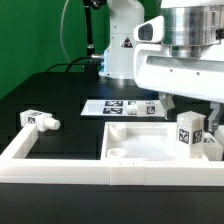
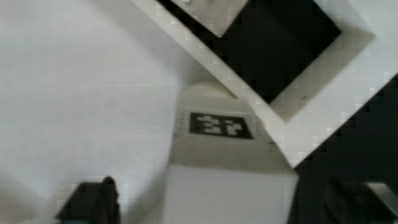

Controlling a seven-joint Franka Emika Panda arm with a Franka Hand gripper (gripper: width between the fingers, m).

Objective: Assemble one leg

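Note:
A leg [image 1: 190,130], a stubby white post with a black-and-white tag, stands upright at the corner of the large white square panel [image 1: 145,143] on the exterior view's right. My gripper [image 1: 192,125] is lowered over it. In the wrist view the leg [image 2: 222,150] lies between my two dark fingers [image 2: 93,202]. Both fingers stand apart from it, so my gripper [image 2: 222,208] is open around the leg. A second leg [image 1: 38,121] lies on the black table at the exterior view's left.
The marker board [image 1: 125,106] lies flat behind the panel. A low white wall [image 1: 70,168] runs along the front and up the left side. The robot's white base [image 1: 125,45] stands at the back.

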